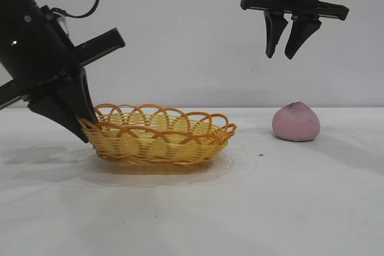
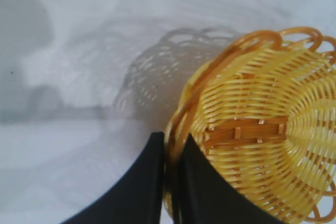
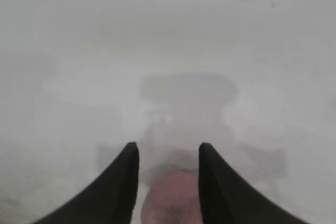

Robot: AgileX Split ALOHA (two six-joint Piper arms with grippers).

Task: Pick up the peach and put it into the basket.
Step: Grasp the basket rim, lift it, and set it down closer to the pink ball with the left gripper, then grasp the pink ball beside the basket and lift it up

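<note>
The dull pink peach (image 1: 296, 122) with a darker tip sits on the white table at the right. My right gripper (image 1: 282, 54) hangs open high above it, a little to its left; in the right wrist view the peach (image 3: 170, 198) shows far below between the open fingers (image 3: 168, 153). The yellow-orange wicker basket (image 1: 157, 136) stands left of centre. My left gripper (image 1: 86, 127) is shut on the basket's left rim; the left wrist view shows the rim (image 2: 173, 145) pinched between the two fingers (image 2: 171, 142).
The white tabletop (image 1: 288, 208) stretches round both things, with a plain pale wall behind. A small dark speck (image 1: 261, 154) lies on the table between basket and peach.
</note>
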